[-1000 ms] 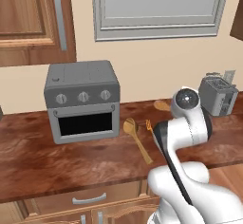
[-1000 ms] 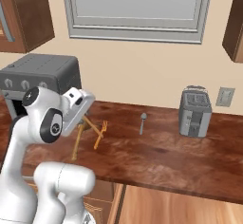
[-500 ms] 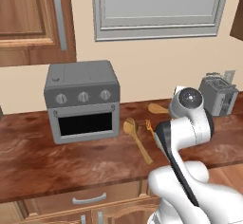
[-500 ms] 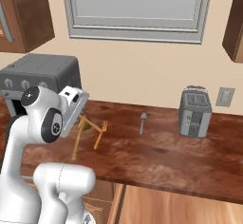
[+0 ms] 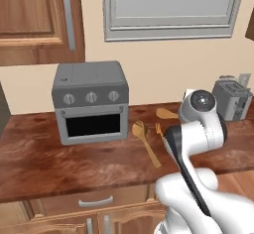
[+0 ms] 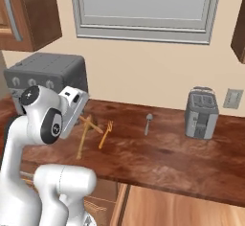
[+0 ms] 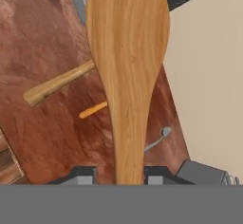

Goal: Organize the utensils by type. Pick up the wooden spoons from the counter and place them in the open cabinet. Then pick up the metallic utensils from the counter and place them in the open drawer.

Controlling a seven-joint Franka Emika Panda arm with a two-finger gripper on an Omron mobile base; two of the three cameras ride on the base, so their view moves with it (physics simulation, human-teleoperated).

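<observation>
Gripper (image 7: 130, 173) above counter (image 5: 59, 163), jaws pinching handle of wooden spoon (image 7: 127, 61); spoon lifted clear of surface, bowl pointing away from hand, seen in hand view.
Second wooden spoon (image 5: 145, 141) flat on counter, just right of toaster oven (image 5: 91, 101); handle angled toward front edge.
Orange fork (image 6: 105, 134) on counter just beside that spoon.
Small grey spoon (image 6: 148, 123) farther right, between fork and toaster (image 6: 202, 112).
Wall cabinet (image 5: 34, 20) above oven, door shut.

tan spoon (image 7: 127, 66); orange fork (image 6: 105, 134)
</observation>
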